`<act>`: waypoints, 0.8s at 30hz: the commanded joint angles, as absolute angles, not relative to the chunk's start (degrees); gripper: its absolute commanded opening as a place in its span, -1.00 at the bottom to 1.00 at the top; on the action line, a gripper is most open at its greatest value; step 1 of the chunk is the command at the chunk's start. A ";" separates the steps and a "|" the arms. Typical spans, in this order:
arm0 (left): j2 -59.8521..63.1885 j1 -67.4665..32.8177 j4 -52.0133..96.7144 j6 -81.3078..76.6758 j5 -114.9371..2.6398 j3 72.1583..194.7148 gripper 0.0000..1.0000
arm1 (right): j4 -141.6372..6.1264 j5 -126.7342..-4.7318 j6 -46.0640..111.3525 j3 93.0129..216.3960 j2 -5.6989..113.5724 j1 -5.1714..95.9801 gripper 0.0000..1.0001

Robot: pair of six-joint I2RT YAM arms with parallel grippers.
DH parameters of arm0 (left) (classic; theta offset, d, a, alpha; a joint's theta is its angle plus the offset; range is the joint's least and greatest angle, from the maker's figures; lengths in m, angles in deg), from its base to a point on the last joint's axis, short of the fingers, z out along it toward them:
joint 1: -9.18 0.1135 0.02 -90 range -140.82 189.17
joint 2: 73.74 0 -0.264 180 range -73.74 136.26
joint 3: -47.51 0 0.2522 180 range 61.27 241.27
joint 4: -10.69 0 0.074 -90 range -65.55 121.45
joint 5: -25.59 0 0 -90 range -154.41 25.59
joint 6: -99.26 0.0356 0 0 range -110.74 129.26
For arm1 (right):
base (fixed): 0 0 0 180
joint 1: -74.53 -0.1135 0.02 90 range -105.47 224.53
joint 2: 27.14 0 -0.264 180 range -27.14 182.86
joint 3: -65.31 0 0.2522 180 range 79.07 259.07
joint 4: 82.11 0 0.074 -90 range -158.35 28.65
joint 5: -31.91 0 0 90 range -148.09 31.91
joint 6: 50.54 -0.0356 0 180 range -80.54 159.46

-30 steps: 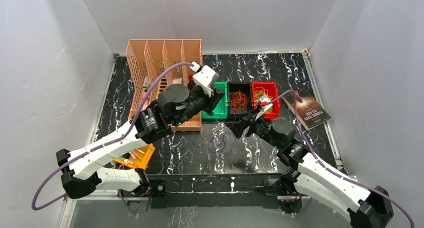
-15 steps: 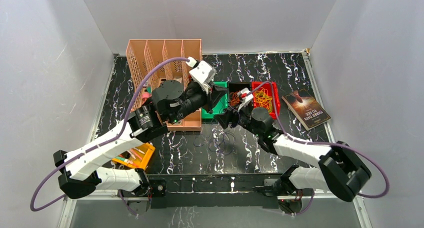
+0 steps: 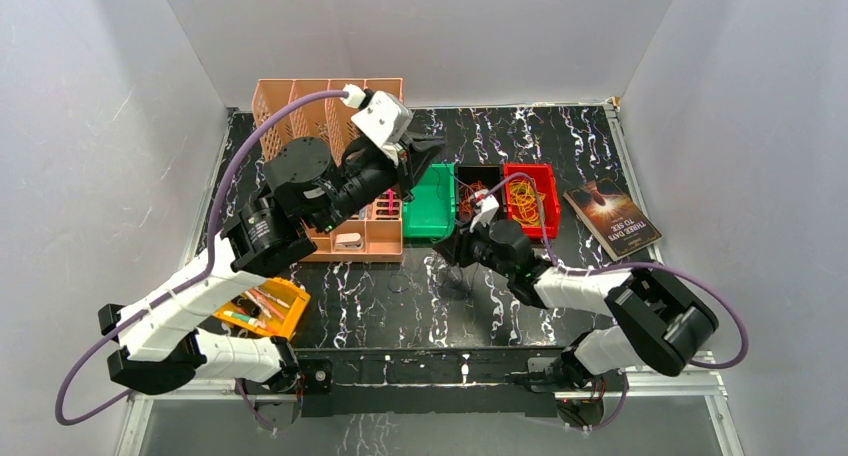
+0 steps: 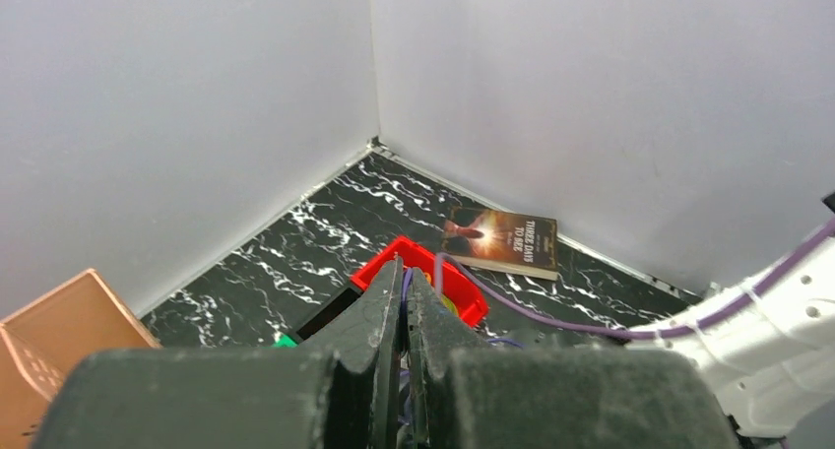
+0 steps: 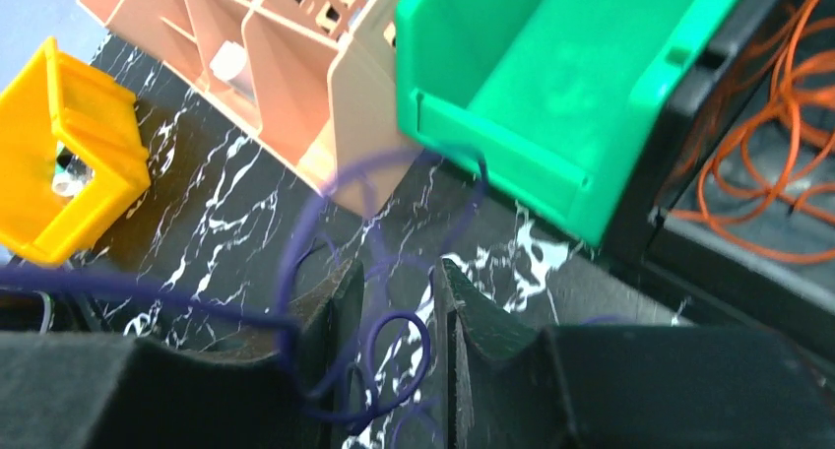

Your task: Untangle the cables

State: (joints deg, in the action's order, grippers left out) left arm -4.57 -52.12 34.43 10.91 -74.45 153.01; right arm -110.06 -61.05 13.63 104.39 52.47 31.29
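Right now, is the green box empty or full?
Empty: the green box shows only its bare floor, while orange cables lie in the black box beside it.

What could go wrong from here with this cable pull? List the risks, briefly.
1. The thin dark blue cable loops around and between the fingers of the right hand; pulling may tighten the tangle instead of freeing it.
2. One loop reaches the front lip of the green plastic bin and could snag or drag it.
3. The left hand, raised above the table, pinches only a thin blue strand, which may slip out.
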 commanded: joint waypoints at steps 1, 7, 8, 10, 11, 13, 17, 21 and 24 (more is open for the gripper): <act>-3.35 -52.00 35.94 16.41 -77.84 157.73 -1.00 | -108.35 -62.16 10.39 100.69 46.65 31.33 -0.20; -1.93 -52.01 36.11 18.99 -78.63 161.52 -1.00 | -104.01 -63.54 9.22 91.08 40.03 31.28 -0.20; -1.56 -52.00 36.14 19.29 -78.72 162.19 -1.00 | -103.77 -63.01 9.03 89.62 39.04 31.24 -0.21; -1.05 -52.00 36.24 20.10 -78.73 163.59 -1.00 | -102.02 -62.13 8.88 87.42 37.08 31.27 -0.28; -0.76 -52.00 36.35 20.55 -78.81 164.32 -1.00 | -101.18 -61.84 8.83 86.63 36.11 31.26 -0.31; -0.26 -52.00 36.49 21.49 -79.05 165.74 -1.00 | -99.64 -61.30 8.68 85.02 33.82 31.24 -0.34; 0.95 -52.00 36.89 23.57 -79.74 168.40 -1.00 | -96.61 -59.31 7.88 82.87 28.71 31.28 -0.37; 1.74 -52.00 37.06 25.63 -80.27 170.99 -1.00 | -94.43 -58.21 7.47 81.84 25.99 31.25 -0.39; 2.14 -52.00 36.83 27.34 -80.70 172.67 -1.00 | -94.43 -57.99 6.66 81.36 25.58 31.25 -0.40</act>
